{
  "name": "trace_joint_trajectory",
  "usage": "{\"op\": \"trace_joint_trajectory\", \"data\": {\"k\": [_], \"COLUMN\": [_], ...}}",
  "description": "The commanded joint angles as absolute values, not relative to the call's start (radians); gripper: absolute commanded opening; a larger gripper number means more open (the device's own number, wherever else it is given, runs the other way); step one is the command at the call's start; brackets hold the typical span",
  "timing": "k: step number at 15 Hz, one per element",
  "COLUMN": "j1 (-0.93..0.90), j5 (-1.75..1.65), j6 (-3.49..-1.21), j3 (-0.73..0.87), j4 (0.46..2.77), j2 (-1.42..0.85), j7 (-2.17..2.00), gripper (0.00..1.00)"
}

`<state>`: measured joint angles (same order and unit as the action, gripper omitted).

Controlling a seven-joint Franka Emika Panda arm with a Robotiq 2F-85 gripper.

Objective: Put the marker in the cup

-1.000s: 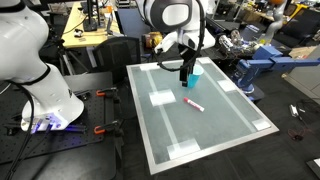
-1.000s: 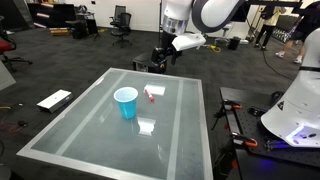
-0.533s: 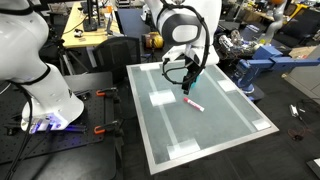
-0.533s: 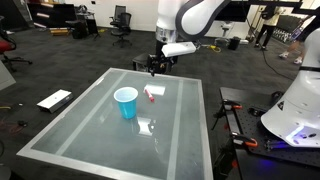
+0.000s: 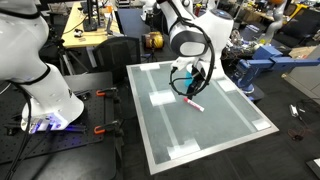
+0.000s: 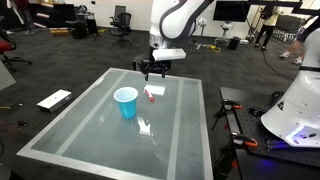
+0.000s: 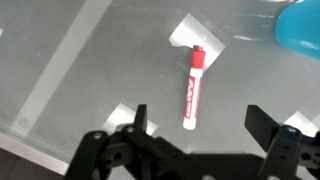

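In an exterior view gripper (image 5: 187, 88) hovers just over marker (image 5: 194, 104), flat on table (image 5: 220, 130); in an exterior view cup (image 6: 126, 102) stands apart, marker's 8 o'clock. Wrist view: jaws spread, straddling marker, cup at 2 o'clock. Judged: grasp, carry, drop all remain.

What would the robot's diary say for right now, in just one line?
stage: pre-grasp | gripper: open, above marker | marker: flat on table, not held | cup: upright, apart from marker
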<state>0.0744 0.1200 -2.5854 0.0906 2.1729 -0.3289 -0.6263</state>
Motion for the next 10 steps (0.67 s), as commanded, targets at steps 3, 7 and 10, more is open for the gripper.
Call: {"op": "trace_joint_trajectory", "data": {"k": [3,7,10], "j1": [0.073,0.075,0.072], "j5": [0.166,0.173,0.172], "j6": [-2.550,-2.559,-2.555], "j3": [0.120,0.126,0.129], "j4": [2.068,2.017,1.979], "j2": [-0.437,-0.503,-0.545], "j7": [-0.602,-0.591,-0.596], "gripper": [1.00,1.00,1.00]}}
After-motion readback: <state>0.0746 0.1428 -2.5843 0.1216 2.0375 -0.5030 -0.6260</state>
